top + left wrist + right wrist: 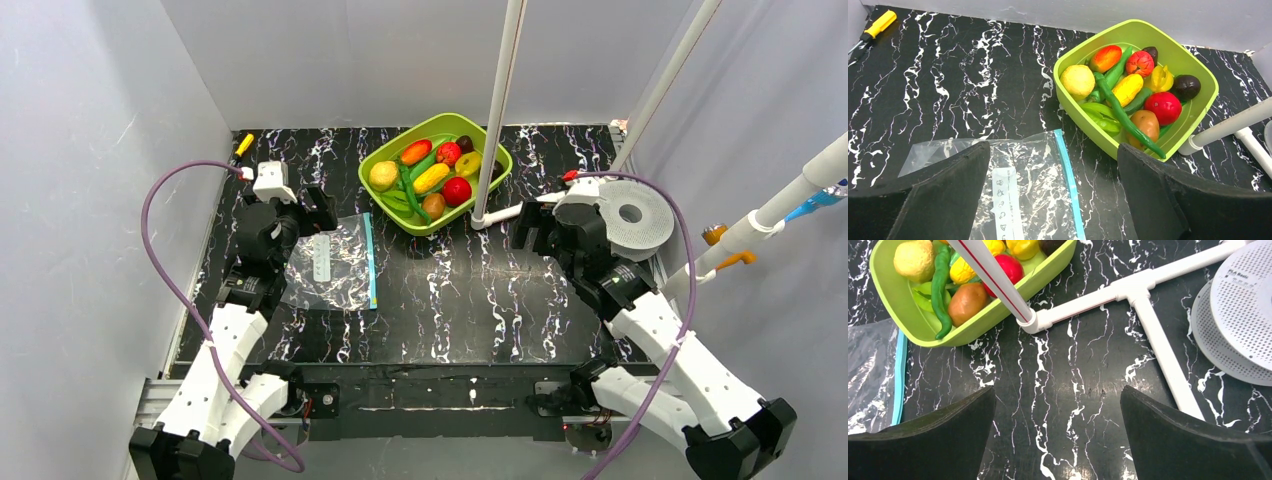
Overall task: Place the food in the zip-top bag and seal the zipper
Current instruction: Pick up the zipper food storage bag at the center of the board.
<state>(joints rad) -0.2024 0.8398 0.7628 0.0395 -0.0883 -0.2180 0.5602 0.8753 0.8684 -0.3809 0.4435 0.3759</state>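
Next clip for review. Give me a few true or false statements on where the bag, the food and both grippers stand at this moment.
1. The zip-top bag lies flat on the table, empty. True.
2. The left gripper is shut on the bag. False: its fingers are spread open over the bag, holding nothing.
3. All the food is in the lime-green tray. True.
4. The zipper runs along the bag's edge farthest from the tray. False: it is on the edge nearest the tray.
5. The right gripper holds a red fruit. False: it is open and empty.
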